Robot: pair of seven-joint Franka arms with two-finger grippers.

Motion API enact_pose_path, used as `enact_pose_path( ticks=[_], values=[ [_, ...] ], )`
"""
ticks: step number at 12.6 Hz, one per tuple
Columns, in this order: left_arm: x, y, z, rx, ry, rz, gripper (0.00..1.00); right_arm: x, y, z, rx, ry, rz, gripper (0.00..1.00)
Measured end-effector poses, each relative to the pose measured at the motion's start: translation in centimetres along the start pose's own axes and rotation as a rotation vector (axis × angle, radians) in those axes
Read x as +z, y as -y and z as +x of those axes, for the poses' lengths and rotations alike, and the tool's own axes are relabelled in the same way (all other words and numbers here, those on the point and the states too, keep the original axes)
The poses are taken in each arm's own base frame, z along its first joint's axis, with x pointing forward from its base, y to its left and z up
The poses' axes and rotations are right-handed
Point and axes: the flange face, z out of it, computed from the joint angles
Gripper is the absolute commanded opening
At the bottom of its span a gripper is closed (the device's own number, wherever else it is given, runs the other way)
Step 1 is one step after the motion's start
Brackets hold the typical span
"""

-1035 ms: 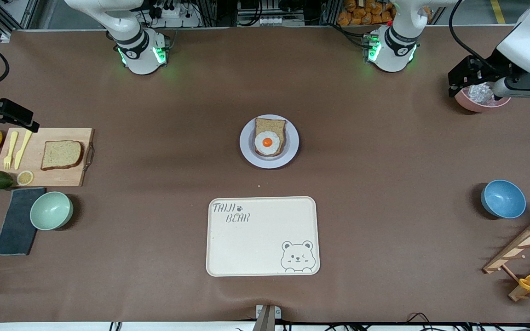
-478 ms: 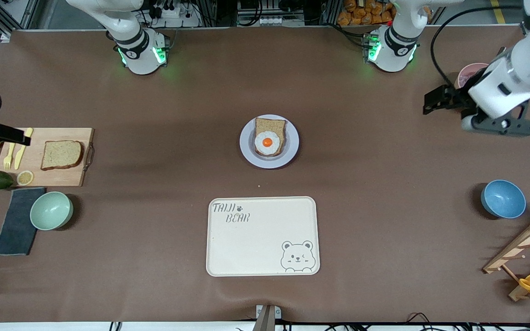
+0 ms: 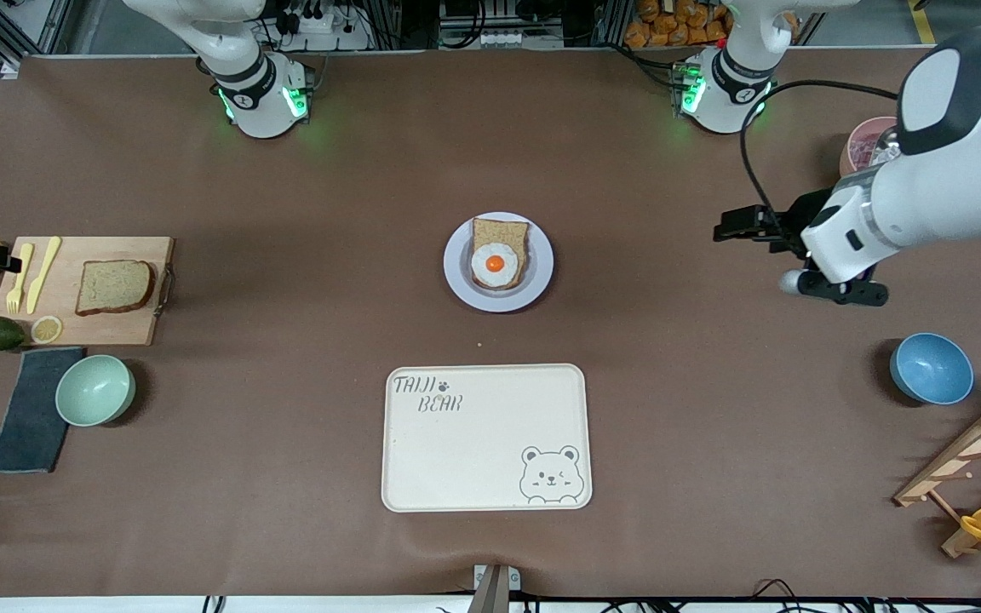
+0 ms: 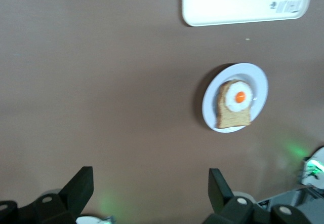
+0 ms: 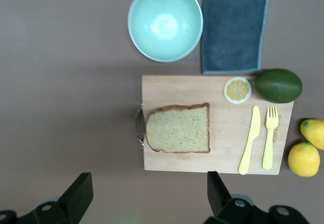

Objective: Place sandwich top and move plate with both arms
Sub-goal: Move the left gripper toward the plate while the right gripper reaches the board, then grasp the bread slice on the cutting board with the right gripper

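Only readable txt: "TAIJI BEAR" w/ small paw print, dark outline letters in one corner of the cream tray [image 3: 485, 438], corner toward right arm's end of the table, on edge farther from front cam. Bear face drawn in the diagonal corner. Left wrist view shows same lettering upside down, blurry. No other readable labels or nos.

board [image 5: 217, 125]: wood, matt | cloth [image 5: 234, 26]: perhaps felt | arms [image 3: 950, 170]: glossy plastic | table [image 3: 712, 409]: matt
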Motion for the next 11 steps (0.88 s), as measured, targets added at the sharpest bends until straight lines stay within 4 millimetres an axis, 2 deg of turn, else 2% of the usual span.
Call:
enact_pose_path(
  ticks=[2,4,8,10,11],
  values=[
    [1.4,-0.3,0.3,-0.005,0.016,-0.05,1.0,2.5,-0.9,-0.1,-0.055,-0.006,-0.004,1.0],
    [3.7,-0.3,0.8,-0.018,0.021,-0.083,1.0,5.2,-2.2,0.0,-0.098,-0.004,0.003,1.0],
    [10.2,-0.3,1.5,-0.048,0.015,-0.107,1.0,12.7,-7.4,0.4,-0.215,-0.015,0.063,1.0],
    [12.4,1.4,2.4,-0.098,0.034,-0.218,1.0,16.4,-9.2,0.8,-0.218,0.008,0.051,0.85],
    [12.9,3.1,3.2,-0.112,0.035,-0.292,1.0,17.8,-9.6,0.9,-0.207,0.017,0.057,0.79]
  ],
)
